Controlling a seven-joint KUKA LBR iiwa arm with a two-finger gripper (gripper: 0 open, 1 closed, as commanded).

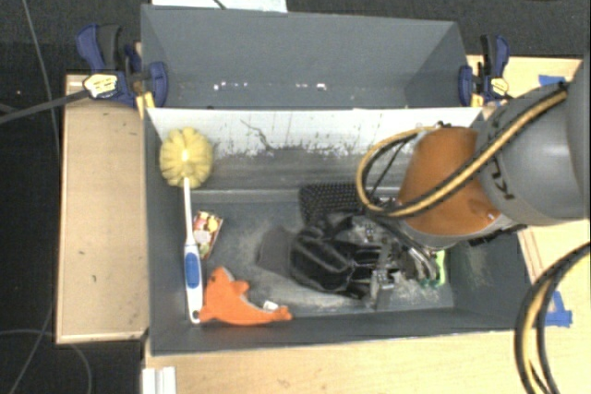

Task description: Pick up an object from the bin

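**Black bundle (319,261) lies under the tool, at the middle of the bin floor**

The black bundle, a dark, soft-looking lump that may be a glove or a folded cloth, sits on the floor of the grey bin (305,60), slightly toward the view's lower right of centre. The tool (377,270) is down at the bundle's right-hand end, so the lump reaches away from it toward the view's left. The two seem to touch or nearly touch, but dark metal against dark fabric hides the line between them. For the same reason I cannot tell whether the tool is clenched, released or already gripping something.

The bundle's long axis appears to run roughly left to right across the bin, sloping a little downward toward the tool. Any lift would therefore take it by its right end.

A black mesh piece (325,197) lies just behind the bundle, and a small green thing (437,268) shows just to the tool's right. Well apart on the left are a yellow-headed brush (186,157), a small printed packet (205,231) and an orange toy (233,302).
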